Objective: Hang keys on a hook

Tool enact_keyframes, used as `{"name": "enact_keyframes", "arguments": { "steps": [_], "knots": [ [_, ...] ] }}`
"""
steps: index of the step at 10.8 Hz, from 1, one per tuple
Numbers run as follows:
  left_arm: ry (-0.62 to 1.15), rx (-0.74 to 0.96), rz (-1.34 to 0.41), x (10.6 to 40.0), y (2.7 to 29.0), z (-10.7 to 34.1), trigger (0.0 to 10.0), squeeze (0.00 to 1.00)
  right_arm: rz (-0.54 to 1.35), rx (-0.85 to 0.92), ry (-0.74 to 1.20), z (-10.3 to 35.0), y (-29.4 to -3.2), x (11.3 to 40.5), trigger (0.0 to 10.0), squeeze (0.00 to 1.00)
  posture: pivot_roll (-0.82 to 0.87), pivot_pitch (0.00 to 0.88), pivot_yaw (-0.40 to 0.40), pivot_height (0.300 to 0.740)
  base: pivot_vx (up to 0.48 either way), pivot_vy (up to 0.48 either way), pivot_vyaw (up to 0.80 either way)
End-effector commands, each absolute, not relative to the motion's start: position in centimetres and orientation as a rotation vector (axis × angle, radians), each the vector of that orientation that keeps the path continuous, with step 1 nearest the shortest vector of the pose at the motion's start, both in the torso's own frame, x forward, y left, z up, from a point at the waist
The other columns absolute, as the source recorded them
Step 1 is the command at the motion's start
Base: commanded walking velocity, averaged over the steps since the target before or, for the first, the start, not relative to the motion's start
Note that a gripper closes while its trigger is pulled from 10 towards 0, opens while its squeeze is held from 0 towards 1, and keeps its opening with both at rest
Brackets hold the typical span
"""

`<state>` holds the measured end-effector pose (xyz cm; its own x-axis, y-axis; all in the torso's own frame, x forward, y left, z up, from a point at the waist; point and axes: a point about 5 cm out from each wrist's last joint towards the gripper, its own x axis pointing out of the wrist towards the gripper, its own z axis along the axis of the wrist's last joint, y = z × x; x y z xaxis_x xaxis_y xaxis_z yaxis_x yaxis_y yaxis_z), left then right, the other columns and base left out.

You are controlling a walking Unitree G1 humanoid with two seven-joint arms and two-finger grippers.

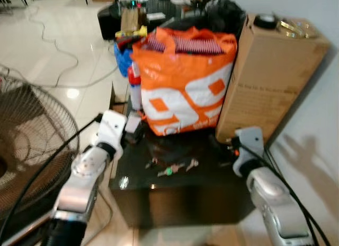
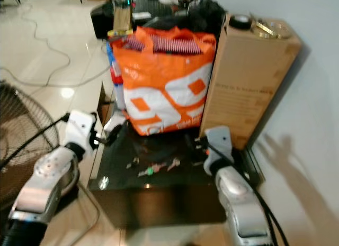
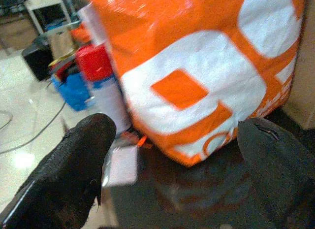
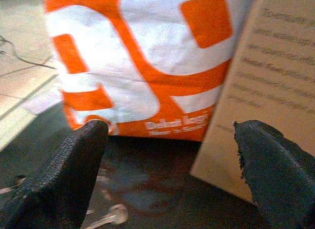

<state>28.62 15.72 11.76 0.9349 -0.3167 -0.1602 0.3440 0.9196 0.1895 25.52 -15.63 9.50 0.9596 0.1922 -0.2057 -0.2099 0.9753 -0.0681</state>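
Dark glossy bench point(image 1: 212, 198) low in front of robot. Keys point(image 1: 172, 167) lie on bench top near front-middle, a loose bunch with a green tag, between the two arms, touching neither end effector. No hook can be made out.

Left end effector point(image 3: 172, 165) over left rear part of bench, fingers point(image 3: 74, 175) spread wide, nothing between them; it faces the orange bag point(image 1: 183, 82). Left arm point(image 1: 87, 172) silver, comes up from lower left, white wrist housing just beside bench's left edge.

Right end effector point(image 4: 170, 175) over right part of bench, fingers point(image 4: 64, 175) spread wide, empty; it points at the gap where bag meets box point(image 1: 267, 71). Parts of several keys show on the bench on both sides of its left finger in the right wrist view. Right arm point(image 1: 275, 203) rises from lower right.

Orange-and-white bag stands at back of bench, upright, striped cloth showing at its open top. Cardboard box stands just right of bag, touching or nearly so, taller than bag, tape roll point(image 1: 265, 21) and a shiny round thing on its top. Spray can with red cap point(image 3: 96, 66) just left of bag; blue bag point(image 3: 76, 88) behind it. Small white card point(image 3: 120, 165) on bench by the can.

Fan point(image 1: 26, 145) with wire grille at left on tiled floor point(image 1: 58, 39). Cables run across floor. White wall point(image 1: 318, 129) at right. Frames slightly blurred.
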Motion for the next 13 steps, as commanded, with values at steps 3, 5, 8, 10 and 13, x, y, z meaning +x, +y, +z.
{"name": "enact_keyframes", "arguments": {
  "steps": [3, 5, 8, 10, 13],
  "knots": [
    [0.101, 0.219, -0.368, 28.7, 14.8, 12.2, 10.0, 0.0, 0.181, -0.132, 0.215, 9.2, -16.9, 25.6, 10.0, 1.0, -0.08, 0.0, -0.015, 0.74, 0.325, 0.0, 0.0],
    [0.106, 0.221, -0.385, 28.6, 14.6, 12.0, 10.0, 0.0, 0.172, -0.184, 0.255, 8.7, -17.5, 25.6, 10.0, 1.0, -0.08, 0.0, -0.019, 0.74, 0.161, 0.0, 0.0],
    [0.169, 0.25, -0.545, 28.4, 14.1, 11.3, 10.0, 0.0, 0.307, -0.263, 0.463, 6.4, -17.7, 25.1, 10.0, 0.0, -0.09, 0.0, -0.018, 0.74, 0.0, 0.0, 0.0],
    [0.257, 0.308, -0.67, 28.1, 13.9, 10.1, 10.0, 0.0, 0.336, -0.287, 0.5, 5.6, -17.4, 25.5, 10.0, 0.0, -0.09, 0.0, -0.031, 0.74, 0.0, 0.0, 0.0],
    [0.451, 0.437, -0.896, 26.4, 14.7, 7.8, 10.0, 0.0, 0.534, -0.303, 0.568, 2.8, -14.8, 26.8, 10.0, 0.0, -0.08, 0.0, -0.046, 0.74, 0.0, 0.0, 0.0]
  ]
}}
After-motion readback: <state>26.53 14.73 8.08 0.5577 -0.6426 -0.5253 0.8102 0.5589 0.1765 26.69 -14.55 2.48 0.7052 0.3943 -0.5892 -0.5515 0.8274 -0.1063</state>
